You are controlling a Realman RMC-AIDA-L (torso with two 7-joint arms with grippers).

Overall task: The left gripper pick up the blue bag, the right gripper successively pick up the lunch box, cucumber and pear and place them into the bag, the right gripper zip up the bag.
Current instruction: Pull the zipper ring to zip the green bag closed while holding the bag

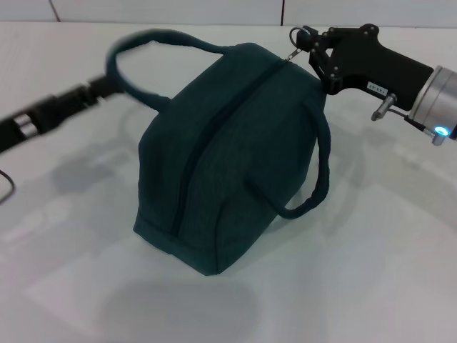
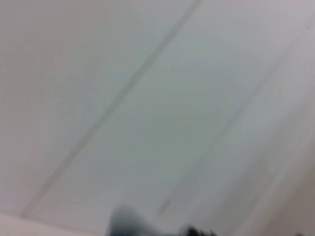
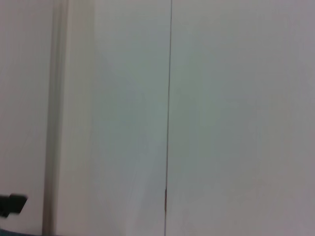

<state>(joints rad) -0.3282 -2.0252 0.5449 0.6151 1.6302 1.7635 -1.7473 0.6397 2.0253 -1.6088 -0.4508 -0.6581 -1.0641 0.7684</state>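
The blue bag [image 1: 221, 171] stands mid-counter [image 1: 371, 271], zipper run fully across. The right gripper [image 1: 308, 44] pinches the ring pull [image 1: 296, 36] at the bag's far end. The left gripper [image 1: 107, 84] lets go of one loop handle [image 1: 153, 43].

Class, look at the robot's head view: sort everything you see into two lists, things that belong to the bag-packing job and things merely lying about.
Belonging to the job:
- blue bag, zipper closed along its top
- right gripper, at the zipper's ring pull
- left gripper, at one loop handle

Merely lying about:
- nothing loose; only the white table under the bag

No lunch box, cucumber or pear shows.
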